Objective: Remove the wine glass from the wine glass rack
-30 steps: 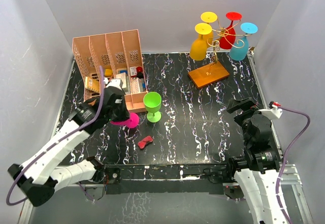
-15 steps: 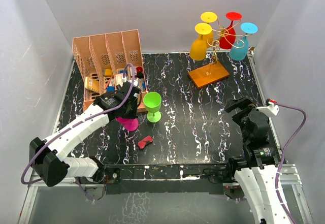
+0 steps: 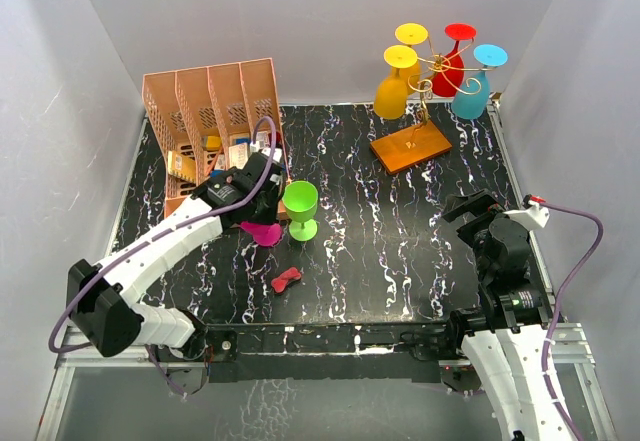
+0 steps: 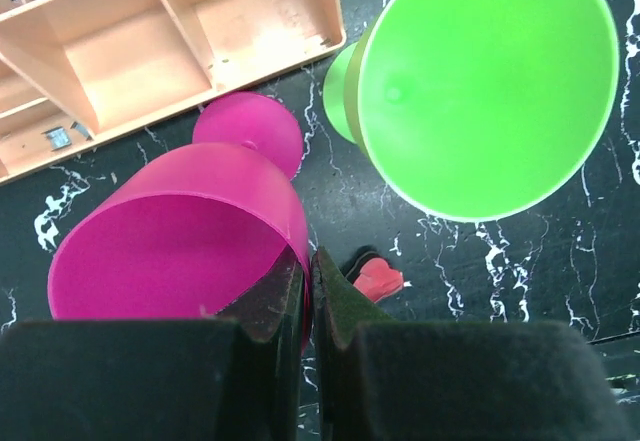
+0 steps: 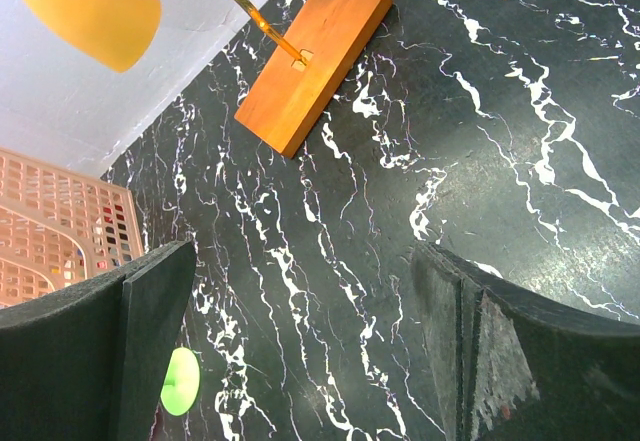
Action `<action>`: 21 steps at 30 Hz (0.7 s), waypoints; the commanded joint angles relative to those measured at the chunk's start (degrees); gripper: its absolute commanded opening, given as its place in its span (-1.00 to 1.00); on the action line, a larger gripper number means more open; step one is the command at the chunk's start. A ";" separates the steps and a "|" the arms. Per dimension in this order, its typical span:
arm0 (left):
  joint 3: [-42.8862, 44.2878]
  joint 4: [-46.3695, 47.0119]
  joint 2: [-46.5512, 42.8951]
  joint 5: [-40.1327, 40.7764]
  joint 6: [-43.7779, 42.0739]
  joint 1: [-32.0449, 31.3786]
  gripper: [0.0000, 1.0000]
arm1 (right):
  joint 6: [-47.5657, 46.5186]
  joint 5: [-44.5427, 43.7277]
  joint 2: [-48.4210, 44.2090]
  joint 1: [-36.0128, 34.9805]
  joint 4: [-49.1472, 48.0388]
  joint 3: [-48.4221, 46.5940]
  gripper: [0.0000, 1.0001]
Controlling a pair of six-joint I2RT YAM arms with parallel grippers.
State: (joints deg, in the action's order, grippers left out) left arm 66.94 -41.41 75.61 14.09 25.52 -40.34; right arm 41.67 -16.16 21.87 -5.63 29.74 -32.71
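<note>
The wine glass rack (image 3: 412, 144), gold wire on an orange-brown wooden base, stands at the back right with several glasses hanging upside down: two yellow (image 3: 392, 91), one red (image 3: 450, 69), one cyan (image 3: 472, 93). Its base shows in the right wrist view (image 5: 312, 63). My left gripper (image 3: 262, 223) is shut on the rim of a magenta wine glass (image 4: 180, 251), held tilted just left of an upright green wine glass (image 3: 299, 207), which also shows in the left wrist view (image 4: 480, 81). My right gripper (image 3: 470, 209) is open and empty at the right, well short of the rack.
A pink slotted file organiser (image 3: 215, 131) holding small items stands at the back left, close behind my left gripper. A small red object (image 3: 286, 280) lies on the black marbled table (image 3: 380, 251) near the front. White walls enclose the table.
My left gripper has carried the magenta glass right and a little back, closer to the green glass. The right arm shifted slightly.
</note>
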 commanded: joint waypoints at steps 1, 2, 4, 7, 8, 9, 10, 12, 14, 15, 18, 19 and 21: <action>2.63 1.57 1.19 -0.91 -0.64 0.21 -1.00 | -0.61 -0.31 0.41 -0.13 -3.01 0.28 0.93; 2.67 1.61 1.47 -1.16 -0.46 0.18 -1.00 | -0.60 -0.17 0.47 -0.17 -3.02 0.35 0.93; 2.40 1.55 1.60 -0.99 -0.15 0.17 -0.97 | -0.58 0.39 0.45 -0.10 -2.98 0.37 0.93; 2.01 1.51 0.83 0.26 -0.10 0.17 -0.78 | -0.63 0.73 0.37 -0.15 -3.00 0.44 0.93; 1.97 1.51 0.54 0.45 -0.16 0.17 -0.71 | -0.66 0.72 0.49 -0.11 -3.02 0.37 0.93; 1.95 1.46 -0.01 0.62 -0.25 0.17 -0.65 | -0.71 0.65 0.55 -0.17 -2.97 0.37 0.93; 2.09 1.38 -0.51 0.62 -0.29 0.17 -0.60 | -0.78 0.69 0.69 -0.17 -3.01 0.37 0.93; 2.52 1.05 -1.38 0.44 -0.40 0.17 -0.51 | -0.71 0.74 0.95 -0.09 -2.97 0.37 0.93; 2.87 0.13 -2.58 -1.15 0.16 0.18 -0.43 | -0.72 0.77 1.32 -0.17 -2.97 0.37 0.92; 2.70 -0.34 -3.62 -2.37 0.23 0.17 -0.36 | -0.83 0.89 1.59 -0.22 -2.99 0.26 0.93; 2.23 -2.79 -8.29 -3.19 0.66 0.16 -0.14 | -1.39 1.81 2.57 -0.17 -2.79 -0.15 0.93; 2.24 -3.45 -10.12 -3.19 0.61 0.17 -0.07 | -1.54 2.17 2.82 -0.12 -2.81 -0.18 0.92; 2.38 -4.07 -14.14 -3.13 0.86 0.17 0.07 | -1.60 2.99 3.43 -0.16 -2.81 -0.10 0.92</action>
State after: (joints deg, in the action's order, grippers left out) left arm 67.64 -42.26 70.26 11.57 25.98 -40.29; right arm 41.36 -14.57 24.23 -5.63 29.71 -32.12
